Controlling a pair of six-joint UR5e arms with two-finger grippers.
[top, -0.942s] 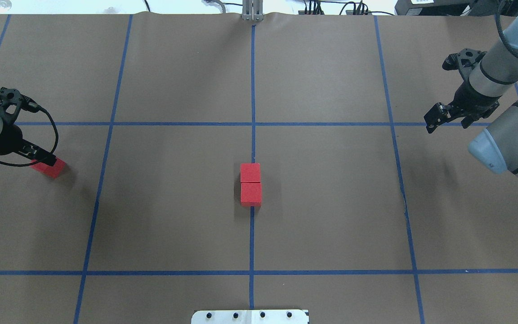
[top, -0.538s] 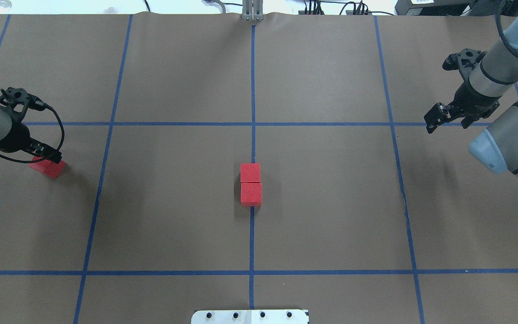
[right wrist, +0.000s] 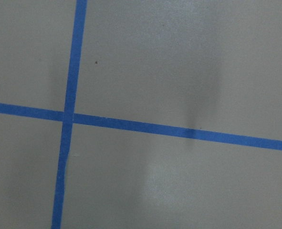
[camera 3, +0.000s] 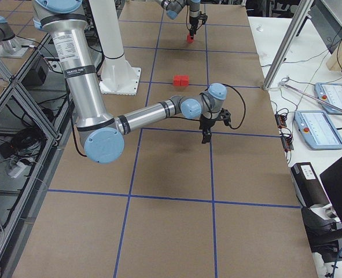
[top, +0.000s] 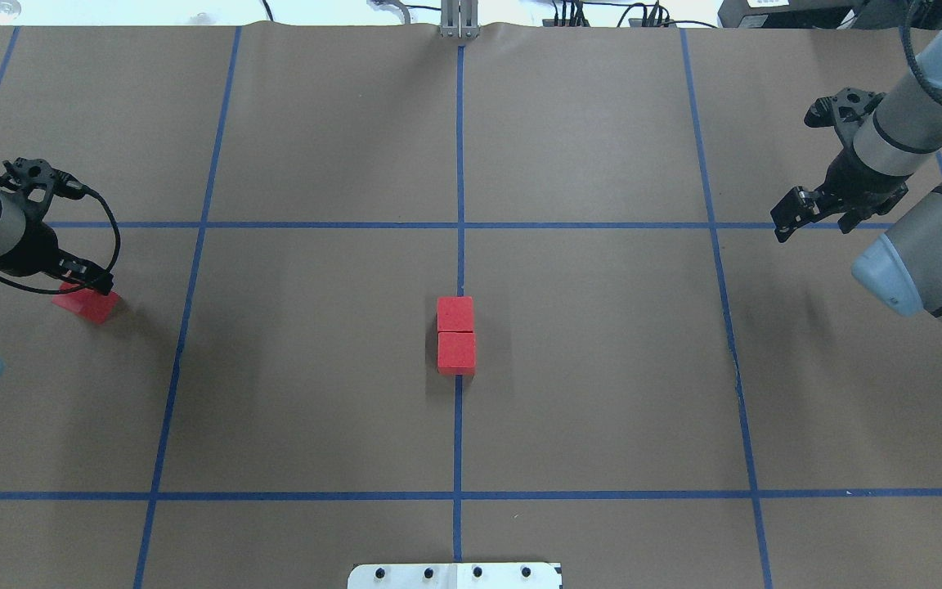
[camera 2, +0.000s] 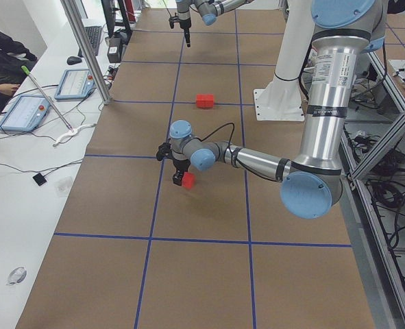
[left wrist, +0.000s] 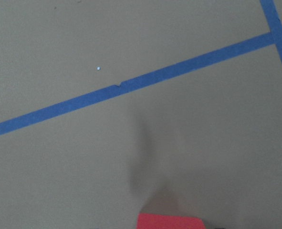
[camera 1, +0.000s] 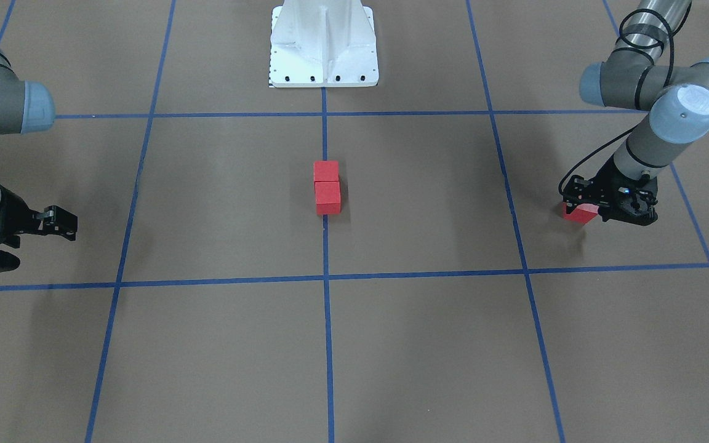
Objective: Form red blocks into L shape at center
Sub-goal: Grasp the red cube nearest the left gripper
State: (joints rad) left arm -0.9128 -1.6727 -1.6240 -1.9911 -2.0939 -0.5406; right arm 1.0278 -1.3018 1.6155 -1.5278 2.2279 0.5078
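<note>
Two red blocks (top: pixel 455 313) (top: pixel 456 353) lie touching in a straight row on the centre line; they also show in the front view (camera 1: pixel 326 171) (camera 1: pixel 328 198). The third red block (top: pixel 82 306) rests on the paper at the far left, also seen in the front view (camera 1: pixel 578 213). My left gripper (top: pixel 91 286) is down at this block, fingers straddling it, and looks open. The left wrist view shows only the block's top edge (left wrist: pixel 169 222). My right gripper (top: pixel 814 227) hangs open and empty at the far right.
Brown paper with blue tape grid lines (top: pixel 459 225) covers the table. The white robot base plate (camera 1: pixel 324 43) stands at the near edge behind the centre blocks. An operators' bench with tablets (camera 2: pixel 27 110) runs along the far side.
My left wrist has shifted and turned slightly over the far-left block, which has stayed in place. The right arm and the two centre blocks have not moved.
</note>
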